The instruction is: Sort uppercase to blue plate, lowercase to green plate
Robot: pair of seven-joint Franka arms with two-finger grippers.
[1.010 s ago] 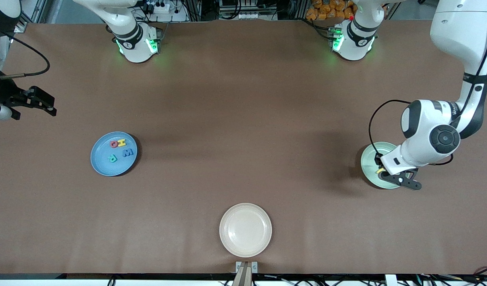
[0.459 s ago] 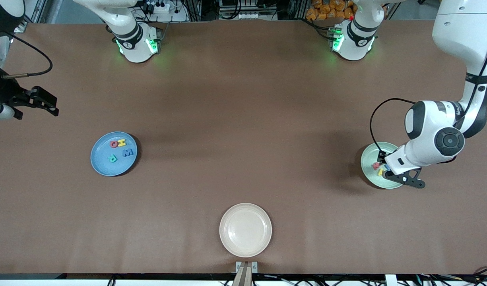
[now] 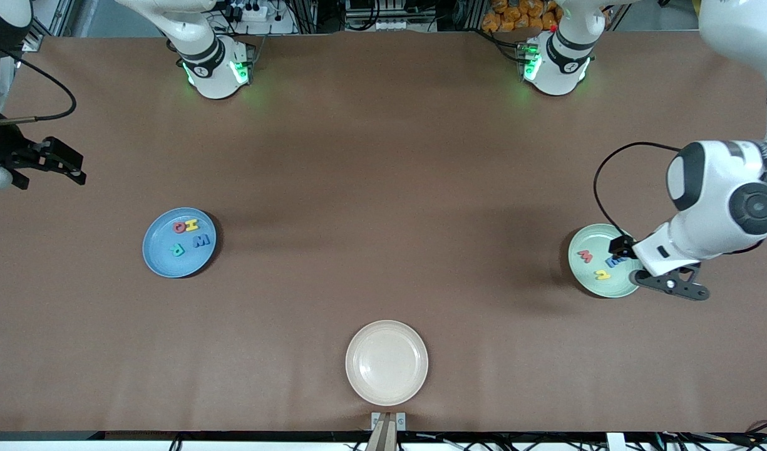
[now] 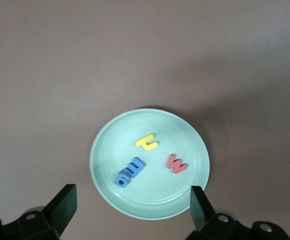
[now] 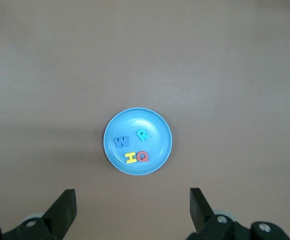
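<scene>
Left wrist view shows our left gripper (image 4: 130, 210) wide open, empty above the green plate (image 4: 105, 145); we lift straight. Right gripper (image 5: 130, 210) waits open, seemingly empty.

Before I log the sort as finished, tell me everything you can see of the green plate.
The green plate is round, shallow and pale mint, with a smooth, slightly glossy raised rim. It sits flat on the brown table at the left arm's end. In it lie a yellow letter, a red letter and two blue letters touching each other. The open left gripper hovers above, touching nothing.
</scene>
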